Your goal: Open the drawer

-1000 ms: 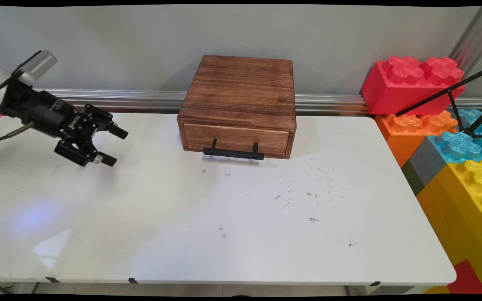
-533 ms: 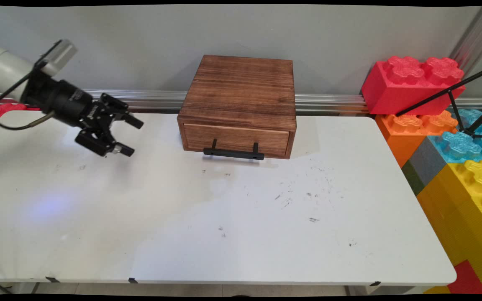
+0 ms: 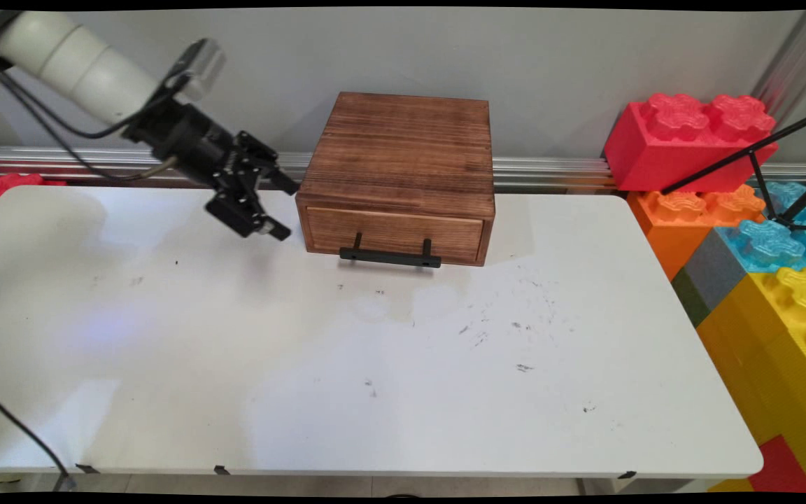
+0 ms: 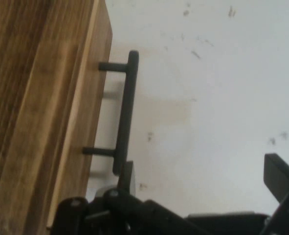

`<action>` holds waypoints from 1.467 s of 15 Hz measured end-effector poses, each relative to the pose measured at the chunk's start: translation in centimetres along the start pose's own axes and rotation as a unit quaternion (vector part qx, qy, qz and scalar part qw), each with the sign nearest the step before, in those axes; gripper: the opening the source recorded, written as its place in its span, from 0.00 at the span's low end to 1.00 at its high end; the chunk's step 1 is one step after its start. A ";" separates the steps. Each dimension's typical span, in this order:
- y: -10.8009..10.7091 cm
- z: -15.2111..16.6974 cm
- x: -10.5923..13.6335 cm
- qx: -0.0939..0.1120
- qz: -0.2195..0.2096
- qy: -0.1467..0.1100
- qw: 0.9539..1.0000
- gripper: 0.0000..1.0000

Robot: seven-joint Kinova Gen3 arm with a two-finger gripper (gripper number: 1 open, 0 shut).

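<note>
A brown wooden drawer box [image 3: 399,168] stands at the back middle of the white table [image 3: 375,378], with its drawer shut and a black bar handle [image 3: 390,257] on the front. My gripper [image 3: 283,208] hangs open and empty just left of the box's front left corner, fingers pointing right toward it. In the hand view the box [image 4: 36,112] fills the left side, its handle [image 4: 125,112] runs upright in the middle, and my gripper [image 4: 203,183] stands open at the bottom with one finger [image 4: 127,178] close to the handle's near end.
Big toy building blocks are stacked off the table's right end: a red one [image 3: 690,140] on top, orange [image 3: 697,213], blue [image 3: 774,241] and yellow [image 3: 788,329] below. A black tripod leg [image 3: 746,154] crosses them. An aluminium rail [image 3: 550,171] runs along the wall.
My gripper has swung right and slightly up across the table's left side, from far left to right beside the box. It stayed open.
</note>
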State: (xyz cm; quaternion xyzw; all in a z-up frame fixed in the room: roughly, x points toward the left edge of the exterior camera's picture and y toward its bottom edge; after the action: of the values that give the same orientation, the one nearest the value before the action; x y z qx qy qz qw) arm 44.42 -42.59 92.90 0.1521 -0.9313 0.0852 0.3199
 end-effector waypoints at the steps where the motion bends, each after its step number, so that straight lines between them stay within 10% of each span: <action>1: -0.2 0.7 1.1 0.003 0.001 -0.009 1.000 1.00; 10: -0.1 7.7 6.2 0.035 0.015 -0.077 0.996 1.00; 22: 0.6 15.6 6.9 0.048 0.049 -0.125 0.990 1.00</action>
State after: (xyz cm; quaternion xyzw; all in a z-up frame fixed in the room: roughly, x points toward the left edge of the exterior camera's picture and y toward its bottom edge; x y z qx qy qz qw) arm 30.19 -47.61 84.95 0.1307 -0.9651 0.1257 0.1890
